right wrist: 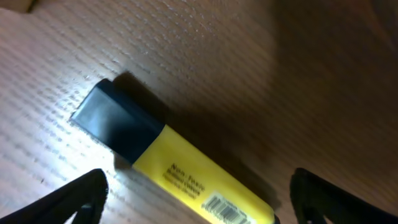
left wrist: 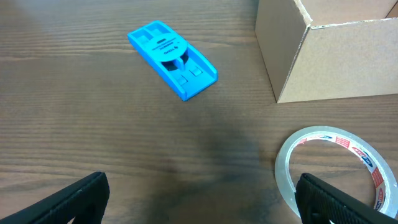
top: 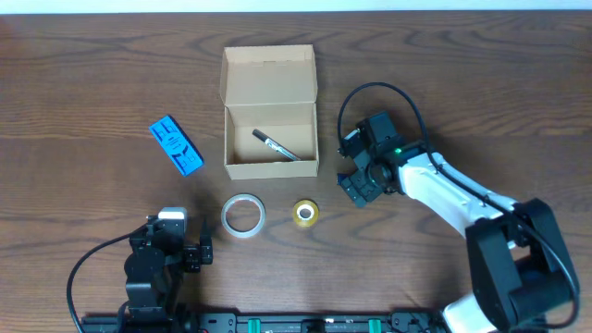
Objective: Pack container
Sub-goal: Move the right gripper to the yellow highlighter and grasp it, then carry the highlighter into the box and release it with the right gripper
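The tan cardboard container (top: 271,166) stands open at the table's middle, its flap lid (top: 268,74) folded back, and a black pen (top: 275,145) lies inside. Its corner shows in the left wrist view (left wrist: 329,56). My right gripper (top: 359,185) is just right of the container, low over the table. In the right wrist view it is open (right wrist: 199,208), with a yellow glue stick with a black cap lying flat between the fingers. My left gripper (top: 173,231) is open and empty (left wrist: 202,205) at the front left.
A blue flat plastic item (top: 176,145) (left wrist: 173,59) lies left of the container. A clear tape roll (top: 242,215) (left wrist: 339,165) and a small yellow tape roll (top: 306,213) lie in front of the container.
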`<action>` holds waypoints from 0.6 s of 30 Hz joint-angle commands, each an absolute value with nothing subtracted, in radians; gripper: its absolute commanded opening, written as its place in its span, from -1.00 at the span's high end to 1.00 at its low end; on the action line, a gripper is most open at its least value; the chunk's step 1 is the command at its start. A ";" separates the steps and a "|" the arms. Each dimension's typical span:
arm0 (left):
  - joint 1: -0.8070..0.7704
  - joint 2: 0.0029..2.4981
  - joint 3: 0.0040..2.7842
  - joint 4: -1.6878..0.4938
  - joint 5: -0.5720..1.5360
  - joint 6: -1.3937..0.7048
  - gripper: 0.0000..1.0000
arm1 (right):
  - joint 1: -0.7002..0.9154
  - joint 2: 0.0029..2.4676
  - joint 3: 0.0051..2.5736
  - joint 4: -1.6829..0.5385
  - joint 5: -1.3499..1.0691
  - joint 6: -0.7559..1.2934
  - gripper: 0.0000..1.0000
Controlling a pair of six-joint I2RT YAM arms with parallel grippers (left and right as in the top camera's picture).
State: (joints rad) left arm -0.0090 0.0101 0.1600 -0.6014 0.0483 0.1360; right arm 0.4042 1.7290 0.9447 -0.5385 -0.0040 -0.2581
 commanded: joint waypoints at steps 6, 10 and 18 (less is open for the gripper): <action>-0.005 0.004 0.154 -0.601 0.041 0.150 -0.91 | 0.400 1.802 0.937 -0.575 -0.052 -0.221 0.09; -0.005 0.004 0.154 -0.601 0.041 0.150 -0.91 | 0.403 1.797 0.942 -0.605 -0.061 -0.136 0.89; -0.005 0.004 0.154 -0.601 0.041 0.150 -0.91 | 0.424 1.737 0.987 -0.700 -0.061 -0.033 0.97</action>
